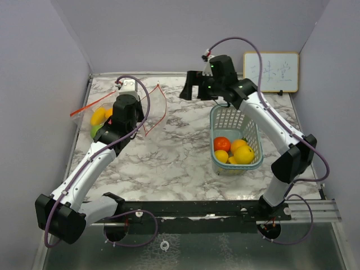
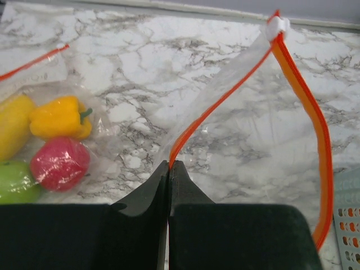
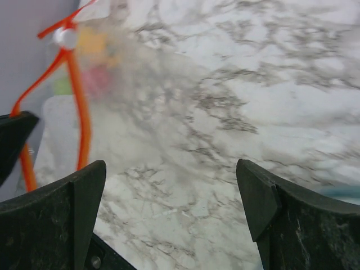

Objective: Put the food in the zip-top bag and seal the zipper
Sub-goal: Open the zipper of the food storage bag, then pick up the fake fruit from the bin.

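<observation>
The clear zip-top bag with an orange zipper lies at the far left, its mouth held up and open. Toy fruits sit in another bag to its left: a yellow pepper, a red-pink one, a green one and a yellow one. My left gripper is shut on the open bag's orange zipper edge; it also shows in the top view. The white slider is at the far end. My right gripper hangs open and empty over the far middle, beside the bag's mouth.
A pale green mesh basket stands right of centre with an orange fruit and several yellow ones in it. A small whiteboard leans on the back wall. Grey walls close in both sides.
</observation>
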Action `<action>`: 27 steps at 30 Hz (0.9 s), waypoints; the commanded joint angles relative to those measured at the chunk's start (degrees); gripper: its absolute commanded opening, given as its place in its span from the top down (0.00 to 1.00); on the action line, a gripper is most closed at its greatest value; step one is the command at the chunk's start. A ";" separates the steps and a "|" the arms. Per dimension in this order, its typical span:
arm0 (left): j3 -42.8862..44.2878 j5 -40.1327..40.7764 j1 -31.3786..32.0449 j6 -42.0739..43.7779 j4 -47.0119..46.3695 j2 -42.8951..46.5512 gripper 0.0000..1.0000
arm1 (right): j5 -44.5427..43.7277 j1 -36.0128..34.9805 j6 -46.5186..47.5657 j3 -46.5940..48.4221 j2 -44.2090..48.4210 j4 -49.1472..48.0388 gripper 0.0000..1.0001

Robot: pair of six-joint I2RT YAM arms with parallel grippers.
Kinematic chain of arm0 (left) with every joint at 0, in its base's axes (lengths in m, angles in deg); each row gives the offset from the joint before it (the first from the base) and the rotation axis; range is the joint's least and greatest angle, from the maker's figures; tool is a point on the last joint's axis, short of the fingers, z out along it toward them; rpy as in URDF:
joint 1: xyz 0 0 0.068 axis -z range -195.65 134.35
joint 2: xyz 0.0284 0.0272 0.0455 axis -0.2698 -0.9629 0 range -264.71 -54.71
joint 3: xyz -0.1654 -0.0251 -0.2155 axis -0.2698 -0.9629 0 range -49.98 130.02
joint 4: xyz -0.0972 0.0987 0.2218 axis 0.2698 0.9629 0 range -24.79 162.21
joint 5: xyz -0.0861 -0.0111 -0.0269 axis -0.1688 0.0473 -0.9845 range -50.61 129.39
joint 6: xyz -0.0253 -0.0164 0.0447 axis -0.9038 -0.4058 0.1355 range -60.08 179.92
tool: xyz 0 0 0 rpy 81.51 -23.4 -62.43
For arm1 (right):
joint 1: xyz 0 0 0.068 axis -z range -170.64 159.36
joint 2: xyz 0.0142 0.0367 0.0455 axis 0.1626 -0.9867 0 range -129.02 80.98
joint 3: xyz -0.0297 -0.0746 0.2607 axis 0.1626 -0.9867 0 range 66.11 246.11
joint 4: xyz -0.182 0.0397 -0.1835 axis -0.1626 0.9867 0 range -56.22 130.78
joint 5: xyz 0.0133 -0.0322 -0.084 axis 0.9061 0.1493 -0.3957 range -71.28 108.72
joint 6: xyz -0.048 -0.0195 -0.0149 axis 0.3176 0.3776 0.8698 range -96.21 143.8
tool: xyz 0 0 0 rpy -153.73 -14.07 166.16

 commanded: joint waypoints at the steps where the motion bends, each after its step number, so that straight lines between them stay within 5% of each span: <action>1: 6.49 0.77 0.61 6.87 2.03 -0.86 1.00 | -9.72 4.12 2.67 1.94 5.74 14.88 0.00; 6: 5.22 -2.04 1.66 5.78 0.50 -3.36 1.00 | -19.61 4.15 3.95 -0.48 6.67 28.76 0.00; 27: 2.25 -4.80 5.10 4.00 -4.08 -10.78 1.00 | -26.65 6.25 -10.05 -24.61 17.99 42.56 0.00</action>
